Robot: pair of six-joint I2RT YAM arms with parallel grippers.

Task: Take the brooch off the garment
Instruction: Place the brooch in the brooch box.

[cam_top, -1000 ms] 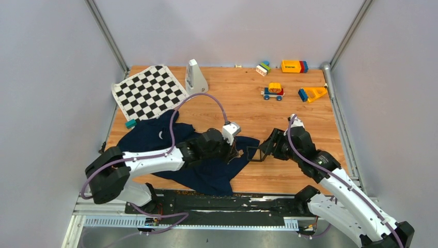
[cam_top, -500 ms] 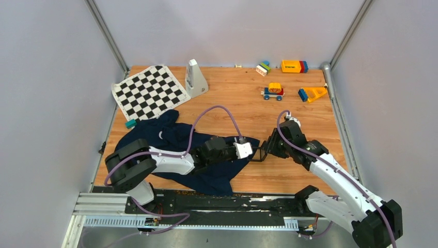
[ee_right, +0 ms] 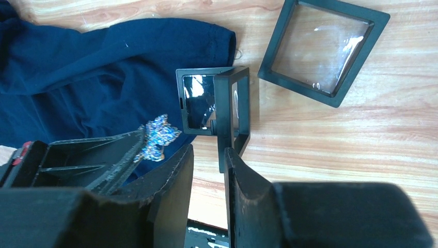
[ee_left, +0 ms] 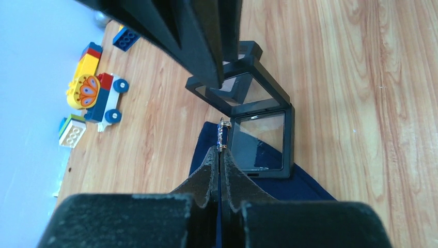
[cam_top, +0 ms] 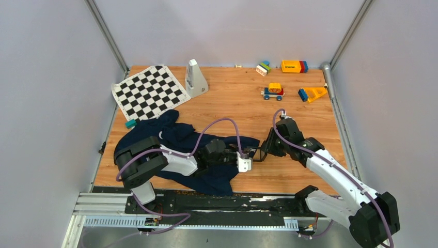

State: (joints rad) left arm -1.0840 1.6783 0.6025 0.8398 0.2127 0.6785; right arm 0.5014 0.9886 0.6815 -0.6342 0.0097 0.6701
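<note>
Since a second ago, swung the left gripper (ee_left: 221, 155) toward lower centre of the overhead view, clenched on the brooch (ee_left: 223, 135), now just beside the hinged case (ee_right: 196, 103) at the garment (cam_top: 155, 135) edge. Seemingly clear of the cloth, so nearly done. Narrowed the right gripper (ee_right: 209, 165) around the upright lid (ee_right: 232, 111), not yet pinching. Counted: one brooch, one garment, one case, one loose frame (ee_right: 323, 49).
</note>
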